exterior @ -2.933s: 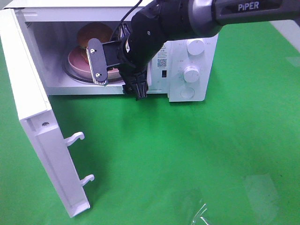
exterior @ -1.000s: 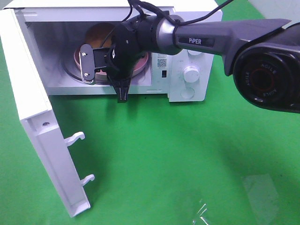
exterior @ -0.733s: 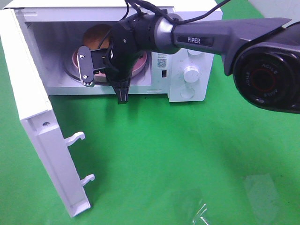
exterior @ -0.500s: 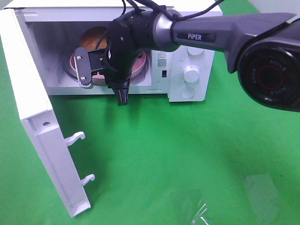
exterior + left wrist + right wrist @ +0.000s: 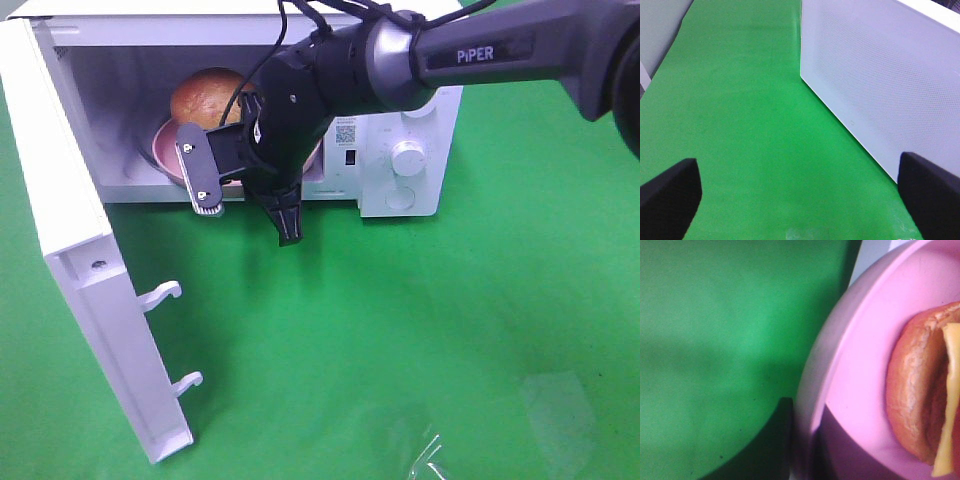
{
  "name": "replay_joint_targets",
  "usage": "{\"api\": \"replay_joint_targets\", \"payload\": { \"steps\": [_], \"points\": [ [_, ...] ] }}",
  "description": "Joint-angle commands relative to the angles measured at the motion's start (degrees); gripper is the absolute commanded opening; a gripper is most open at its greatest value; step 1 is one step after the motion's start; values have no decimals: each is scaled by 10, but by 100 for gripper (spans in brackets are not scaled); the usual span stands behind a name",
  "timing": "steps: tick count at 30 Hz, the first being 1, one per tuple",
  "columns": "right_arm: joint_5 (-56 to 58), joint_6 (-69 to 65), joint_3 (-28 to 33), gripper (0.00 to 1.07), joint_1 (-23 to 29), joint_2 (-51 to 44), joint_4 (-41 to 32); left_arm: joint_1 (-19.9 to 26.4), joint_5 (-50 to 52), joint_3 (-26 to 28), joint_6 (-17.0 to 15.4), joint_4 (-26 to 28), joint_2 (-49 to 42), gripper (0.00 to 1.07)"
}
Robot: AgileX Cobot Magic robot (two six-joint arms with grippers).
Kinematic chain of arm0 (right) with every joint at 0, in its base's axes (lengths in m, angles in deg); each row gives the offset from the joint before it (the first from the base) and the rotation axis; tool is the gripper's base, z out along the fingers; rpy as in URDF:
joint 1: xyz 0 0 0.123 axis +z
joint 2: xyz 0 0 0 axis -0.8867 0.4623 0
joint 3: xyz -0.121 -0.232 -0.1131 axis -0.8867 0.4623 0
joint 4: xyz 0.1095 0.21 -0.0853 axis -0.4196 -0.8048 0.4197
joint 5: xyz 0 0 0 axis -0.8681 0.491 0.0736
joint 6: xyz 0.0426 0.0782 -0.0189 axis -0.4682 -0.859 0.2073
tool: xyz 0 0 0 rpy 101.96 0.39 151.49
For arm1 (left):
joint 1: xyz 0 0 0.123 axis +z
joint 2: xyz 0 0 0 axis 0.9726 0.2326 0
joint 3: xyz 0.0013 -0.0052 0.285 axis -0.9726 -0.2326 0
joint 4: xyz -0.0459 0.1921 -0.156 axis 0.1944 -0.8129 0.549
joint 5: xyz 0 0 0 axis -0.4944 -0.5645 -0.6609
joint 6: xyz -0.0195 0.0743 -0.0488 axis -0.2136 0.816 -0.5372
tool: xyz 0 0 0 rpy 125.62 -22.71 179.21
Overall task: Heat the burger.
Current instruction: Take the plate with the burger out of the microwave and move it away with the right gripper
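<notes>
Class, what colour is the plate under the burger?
Pink. The plate shows best in the right wrist view, with the burger on it.

- The exterior high camera looks down from above the near side, taking in the open microwave [image 5: 400,150] at the far left and the green mat [image 5: 400,340].
- The left wrist camera sits low over the mat [image 5: 740,125], facing along a white perforated panel [image 5: 880,80].
- The right wrist camera is pressed close to the pink plate [image 5: 865,365] and burger [image 5: 920,395], both also seen from overhead.
</notes>
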Motion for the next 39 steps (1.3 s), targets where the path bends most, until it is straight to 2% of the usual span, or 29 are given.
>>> {"api": "replay_joint_targets", "payload": {
  "steps": [1, 4, 7, 9, 14, 16, 19, 23, 31, 33, 39],
  "points": [
    [-33, 11, 13, 0, 1, -22, 15, 1, 2, -1, -1, 3, -12, 101],
    [-75, 11, 57, 0, 1, -50, 15, 1, 2, -1, -1, 3, -12, 101],
    [-88, 11, 74, 0, 1, -62, 15, 1, 2, -1, -1, 3, -12, 101],
    [-115, 11, 111, 0, 1, -88, 16, 1, 2, -1, -1, 3, -12, 101],
    [-132, 11, 139, 0, 1, -107, 26, 1, 2, -1, -1, 3, -12, 101],
    [-154, 11, 178, 0, 1, -133, 30, 1, 2, -1, -1, 3, -12, 101],
    [-158, 11, 187, 0, 1, -140, 30, 1, 2, -1, -1, 3, -12, 101],
    [-165, 11, 241, 0, 1, -174, 41, 1, 2, -1, -1, 3, -12, 101],
    [-172, 11, 289, 0, 1, -209, 41, 1, 2, -1, -1, 3, -12, 101],
    [-182, 10, 327, 0, 1, -235, 40, 1, 2, -1, -1, 3, -12, 101],
    [-192, 10, 372, 0, 1, -269, 39, 1, 2, -1, -1, 3, -12, 101]
  ]
}}
